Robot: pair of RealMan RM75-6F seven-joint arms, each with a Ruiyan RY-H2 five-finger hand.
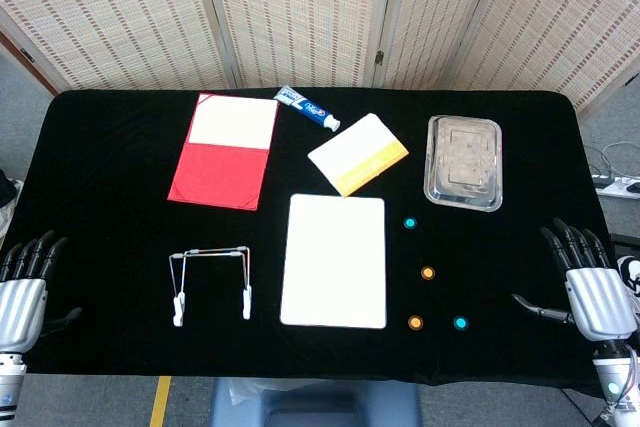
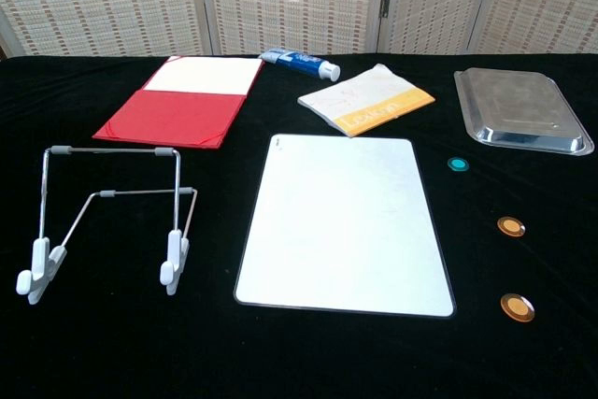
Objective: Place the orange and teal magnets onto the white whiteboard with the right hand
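Note:
The white whiteboard (image 1: 334, 260) (image 2: 347, 223) lies flat at the table's centre. To its right on the black cloth sit two teal magnets (image 1: 409, 223) (image 1: 460, 323) and two orange magnets (image 1: 427, 273) (image 1: 415, 323); the chest view shows one teal magnet (image 2: 457, 163) and both orange magnets (image 2: 510, 226) (image 2: 517, 306). My right hand (image 1: 588, 287) hovers above the table's right edge, fingers apart, holding nothing, well right of the magnets. My left hand (image 1: 24, 287) hangs at the left edge, also holding nothing. Neither hand shows in the chest view.
A wire stand (image 1: 211, 283) stands left of the whiteboard. Behind are a red folder (image 1: 222, 150), a toothpaste tube (image 1: 308, 108), a yellow-and-white booklet (image 1: 357, 153) and a metal tray (image 1: 464, 162) at back right.

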